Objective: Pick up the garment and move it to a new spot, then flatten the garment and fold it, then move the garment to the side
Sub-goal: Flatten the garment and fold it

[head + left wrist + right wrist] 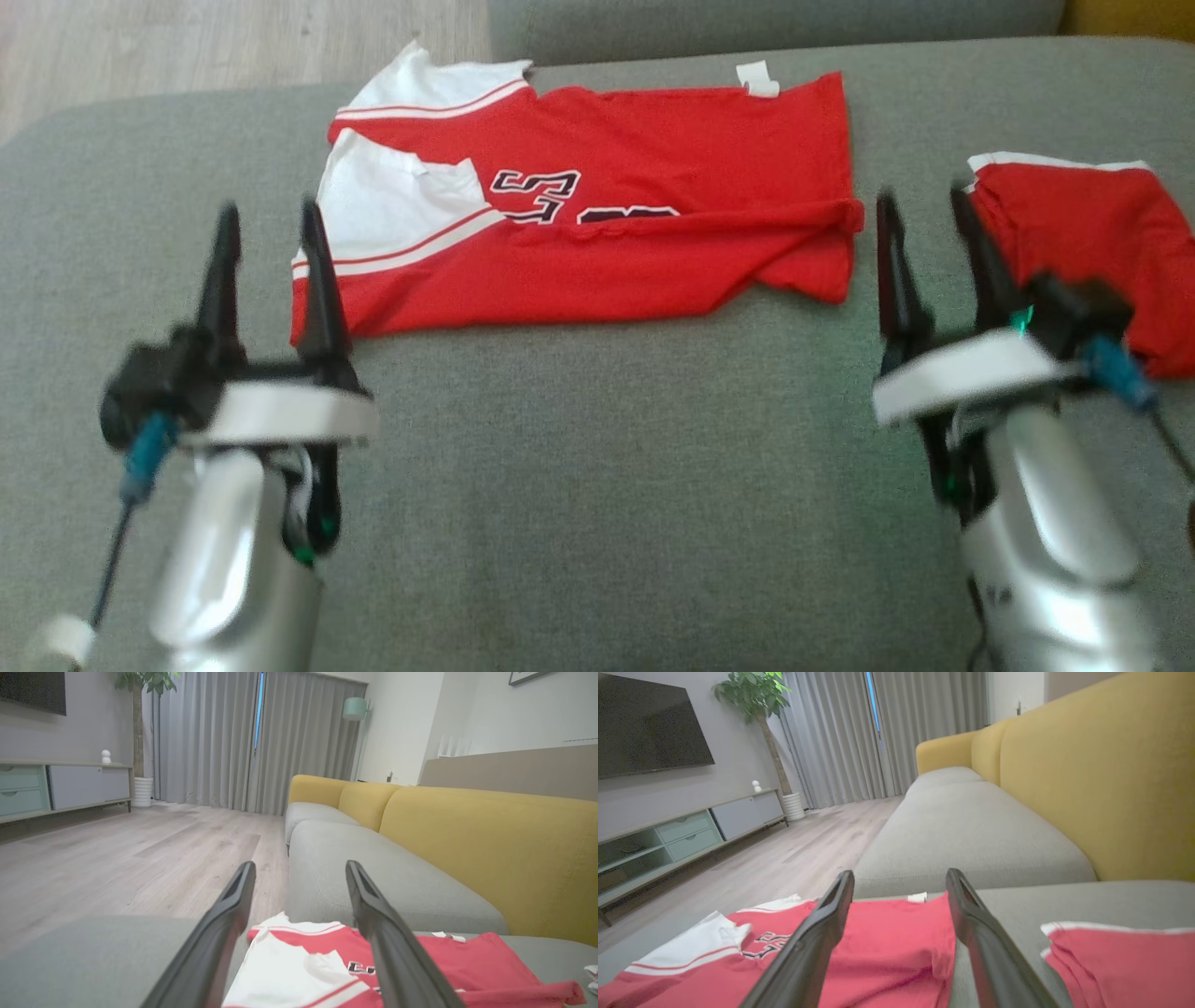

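A red garment (616, 224) with white sleeves and dark lettering lies folded lengthwise on the grey sofa seat (597, 467). It also appears in the left wrist view as the garment (444, 961) and in the right wrist view as the garment (887, 947). My left gripper (266, 219) stands open just off its near left corner, nothing between the fingers. My right gripper (924, 205) is open beside the garment's right end, holding nothing. From the wrist cameras, the left gripper (299, 870) and the right gripper (900, 877) both show spread fingers above the cloth.
A second red cloth with white trim (1092, 243) lies at the right, behind my right wrist. The yellow sofa backrest (490, 844) runs along the right side. Wooden floor (117, 858) lies beyond the seat's left edge, with a TV cabinet (682, 830) and a plant (756, 695).
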`<state>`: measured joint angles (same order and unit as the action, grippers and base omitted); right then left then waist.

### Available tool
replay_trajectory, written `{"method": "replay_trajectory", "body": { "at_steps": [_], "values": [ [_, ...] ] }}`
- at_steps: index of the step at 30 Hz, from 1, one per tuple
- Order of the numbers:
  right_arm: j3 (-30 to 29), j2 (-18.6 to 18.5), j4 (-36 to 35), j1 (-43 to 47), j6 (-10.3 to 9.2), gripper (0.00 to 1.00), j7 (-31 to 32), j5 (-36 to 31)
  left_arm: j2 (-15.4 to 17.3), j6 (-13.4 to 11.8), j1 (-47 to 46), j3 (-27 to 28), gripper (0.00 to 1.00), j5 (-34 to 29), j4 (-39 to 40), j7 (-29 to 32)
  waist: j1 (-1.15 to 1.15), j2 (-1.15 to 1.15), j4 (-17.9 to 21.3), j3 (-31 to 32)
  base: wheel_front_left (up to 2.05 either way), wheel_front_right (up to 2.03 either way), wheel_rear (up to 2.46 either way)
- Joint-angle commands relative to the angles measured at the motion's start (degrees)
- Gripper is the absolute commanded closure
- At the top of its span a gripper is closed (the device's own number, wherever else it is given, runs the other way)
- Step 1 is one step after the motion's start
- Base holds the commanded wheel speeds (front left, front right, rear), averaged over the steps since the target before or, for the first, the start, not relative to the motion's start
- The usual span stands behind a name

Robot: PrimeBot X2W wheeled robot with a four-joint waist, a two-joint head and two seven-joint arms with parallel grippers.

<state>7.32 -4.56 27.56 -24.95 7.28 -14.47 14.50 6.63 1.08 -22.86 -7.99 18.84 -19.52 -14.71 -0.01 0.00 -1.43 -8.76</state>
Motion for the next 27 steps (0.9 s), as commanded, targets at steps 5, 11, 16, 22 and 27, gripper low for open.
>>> {"method": "replay_trajectory", "body": {
  "at_steps": [5,11,16,22,27],
  "values": [
    [-0.6,1.6,-3.7,5.2,0.21,0.0,-0.5,-1.6,-1.5,1.0,4.2,3.2,0.0,-2.3,1.3,-0.3,0.01,0.0,-0.1,1.7,0.0,0.0,0.0],
    [0.1,1.7,-5.0,7.0,0.21,0.0,-0.5,-1.5,-2.7,1.9,5.5,4.8,0.0,-3.5,0.5,-0.3,0.01,0.0,-0.1,2.0,0.0,0.0,0.0],
    [0.9,1.7,-6.2,6.6,0.21,0.0,-0.5,-0.9,-2.9,1.0,4.6,6.2,0.0,-5.3,-2.6,-0.3,0.01,0.0,0.6,1.2,0.0,0.0,0.0],
    [2.1,1.7,-7.2,6.2,0.21,0.0,-0.5,-0.4,-1.8,-0.9,0.8,7.4,0.0,-6.3,-12.0,-0.2,0.01,0.0,1.5,-0.8,0.0,0.0,0.0],
    [3.2,1.7,-7.7,5.4,0.21,0.0,-0.5,0.3,0.3,-1.3,-3.8,7.5,0.0,-6.6,-20.8,1.6,0.01,0.0,2.9,-2.7,0.0,0.0,0.0]
  ]
}}
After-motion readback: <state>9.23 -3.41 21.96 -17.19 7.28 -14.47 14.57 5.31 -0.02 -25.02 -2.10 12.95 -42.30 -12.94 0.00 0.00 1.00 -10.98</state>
